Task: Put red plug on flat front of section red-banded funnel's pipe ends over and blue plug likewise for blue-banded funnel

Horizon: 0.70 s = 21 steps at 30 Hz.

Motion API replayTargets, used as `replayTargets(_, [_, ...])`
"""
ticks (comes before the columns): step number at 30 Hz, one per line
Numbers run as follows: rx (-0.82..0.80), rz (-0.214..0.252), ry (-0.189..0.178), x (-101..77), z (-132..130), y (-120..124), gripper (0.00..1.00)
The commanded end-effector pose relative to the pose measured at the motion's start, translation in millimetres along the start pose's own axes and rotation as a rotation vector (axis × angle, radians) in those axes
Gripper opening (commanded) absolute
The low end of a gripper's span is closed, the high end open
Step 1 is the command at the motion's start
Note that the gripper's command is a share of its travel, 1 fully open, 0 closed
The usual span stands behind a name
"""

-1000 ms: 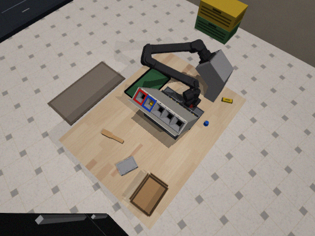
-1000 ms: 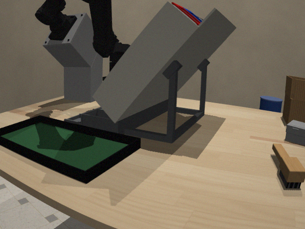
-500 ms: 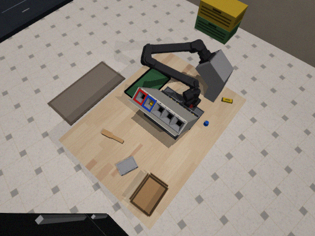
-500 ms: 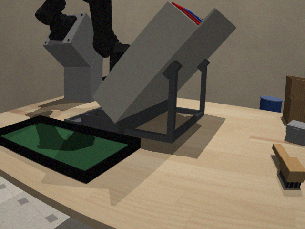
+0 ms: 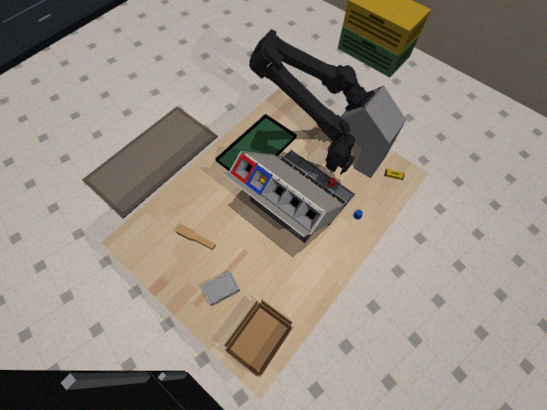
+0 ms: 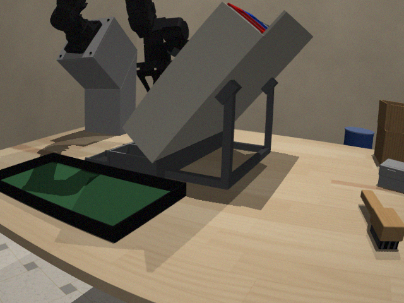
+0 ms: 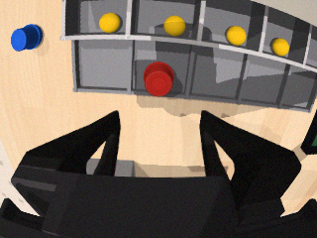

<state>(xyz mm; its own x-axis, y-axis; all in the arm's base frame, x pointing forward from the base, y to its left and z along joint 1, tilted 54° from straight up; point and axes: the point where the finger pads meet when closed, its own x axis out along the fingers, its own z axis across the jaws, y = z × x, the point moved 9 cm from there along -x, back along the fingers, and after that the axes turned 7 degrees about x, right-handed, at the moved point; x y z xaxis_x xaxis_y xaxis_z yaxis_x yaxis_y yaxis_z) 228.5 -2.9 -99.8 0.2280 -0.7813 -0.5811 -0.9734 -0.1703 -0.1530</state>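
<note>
The red plug (image 7: pixel 158 78) stands on the flat front part of a section of the grey tray (image 7: pixel 193 74), second from the left in the wrist view; it also shows in the overhead view (image 5: pixel 331 181). My gripper (image 7: pixel 159 118) is open and empty, raised above and clear of the red plug, and it also shows in the overhead view (image 5: pixel 339 165). The blue plug (image 7: pixel 26 38) (image 5: pixel 357 214) stands on the wooden table beside the tray's end. Several yellow marbles (image 7: pixel 174 25) lie in the back compartments. A marble (image 5: pixel 263 179) sits in the blue-banded funnel (image 5: pixel 259 179), next to the red-banded funnel (image 5: pixel 243 168).
A green marble tray (image 5: pixel 258 141) lies behind the funnel cover (image 6: pixel 208 81). A grey robot base (image 5: pixel 375 130), a yellow block (image 5: pixel 394 173), a brush (image 5: pixel 195 236), a grey notebook-like box (image 5: pixel 220 288) and a cardboard box (image 5: pixel 258 337) stand around the table.
</note>
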Motion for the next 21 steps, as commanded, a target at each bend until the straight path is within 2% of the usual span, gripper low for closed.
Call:
replayTargets(1, [0.1,0.081,0.024,-16.7,1.2,-4.6,0.59])
replayTargets(18, [0.083,0.112,0.015,-14.3,0.6,-7.9,0.59])
replayTargets(19, [0.065,0.094,0.014,-17.3,-0.2,-6.8,0.87])
replayTargets(21, [0.065,0.094,0.014,-17.3,-0.2,-6.8,0.87])
